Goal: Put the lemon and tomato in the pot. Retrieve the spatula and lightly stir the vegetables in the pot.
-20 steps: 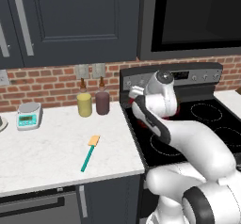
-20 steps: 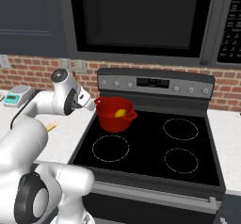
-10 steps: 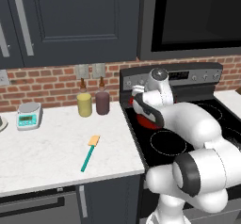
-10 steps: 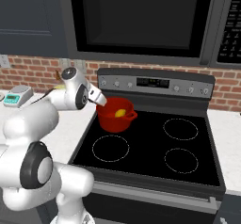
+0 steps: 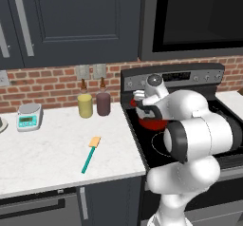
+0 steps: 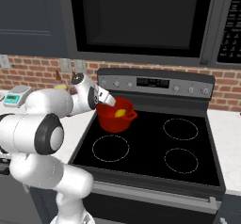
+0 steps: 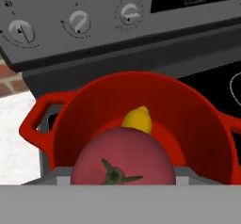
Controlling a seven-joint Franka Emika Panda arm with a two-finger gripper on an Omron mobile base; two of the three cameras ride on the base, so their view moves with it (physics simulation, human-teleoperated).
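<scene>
Red pot (image 6: 114,120) on stove's rear-left burner, lemon (image 7: 137,119) inside, tomato (image 7: 123,156) above its rim (stem up), spatula (image 5: 90,154) flat on counter.

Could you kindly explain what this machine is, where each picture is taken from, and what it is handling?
This is a white robot arm on a driving base in a rendered kitchen. Two pictures come from cameras on the base, behind the arm to its left and right; the third looks along the hand.

The two-finger gripper is at the rim of the bright red round pot on the black stove. The small yellow lemon already lies inside. The dark red round tomato sits close before the hand camera, apparently held, over the pot.

On the white counter lie a teal-handled spatula, two bottles and a small scale.
</scene>
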